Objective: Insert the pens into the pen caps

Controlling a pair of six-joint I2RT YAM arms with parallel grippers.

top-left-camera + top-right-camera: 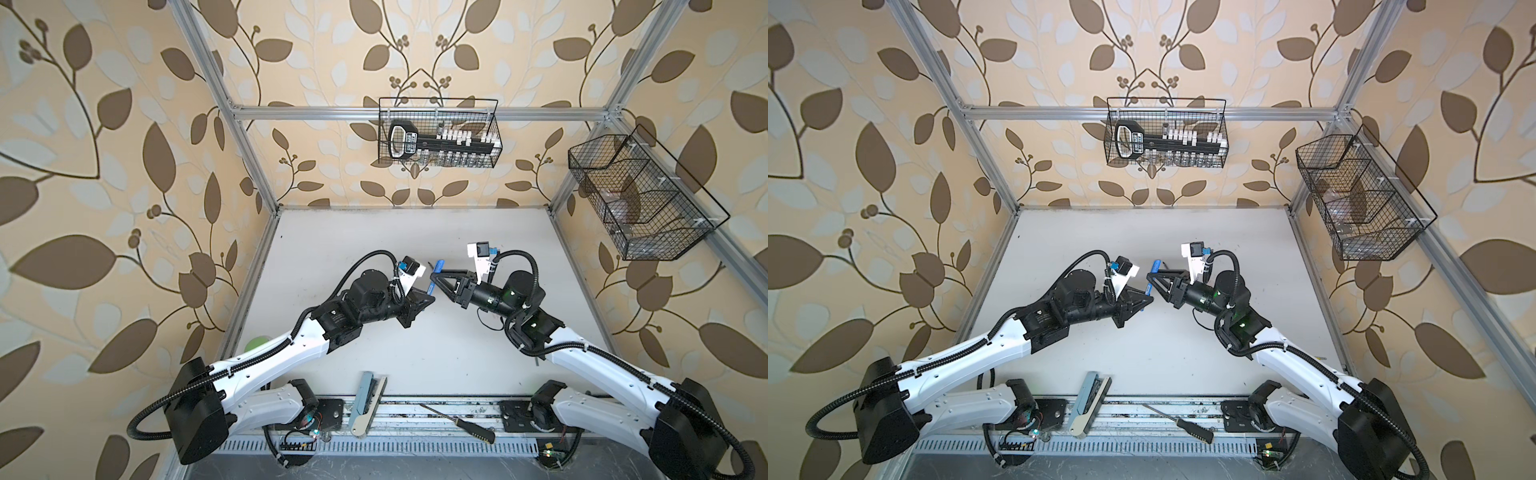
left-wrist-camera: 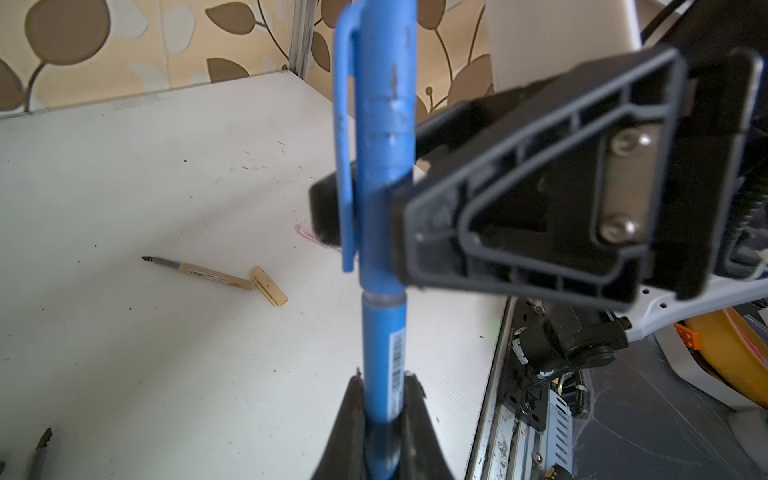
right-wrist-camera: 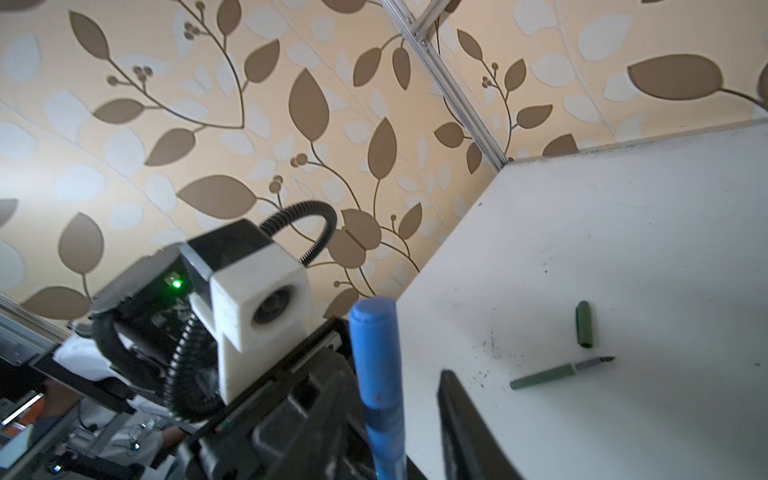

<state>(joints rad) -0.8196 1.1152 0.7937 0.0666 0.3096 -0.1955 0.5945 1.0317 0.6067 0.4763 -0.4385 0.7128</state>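
Note:
My left gripper (image 2: 384,382) is shut on the barrel of the blue pen (image 2: 382,340), holding it up above the table. The blue pen cap (image 2: 382,145) sits over the pen's tip end. My right gripper (image 3: 399,395) stands open around that blue cap (image 3: 374,345), with a gap between the cap and one finger (image 3: 457,415). In both top views the two grippers meet mid-table at the blue pen (image 1: 439,264) (image 1: 1158,266). A tan pen (image 2: 208,276) and tan cap (image 2: 269,286) lie on the table. So do a dark green pen (image 3: 557,372) and green cap (image 3: 584,324).
A black-handled screwdriver (image 1: 461,424) and a grey flat tool (image 1: 365,403) lie on the front rail. One wire basket (image 1: 436,133) hangs on the back wall and another (image 1: 640,199) on the right frame. A pink piece (image 2: 306,230) shows behind the right gripper's finger.

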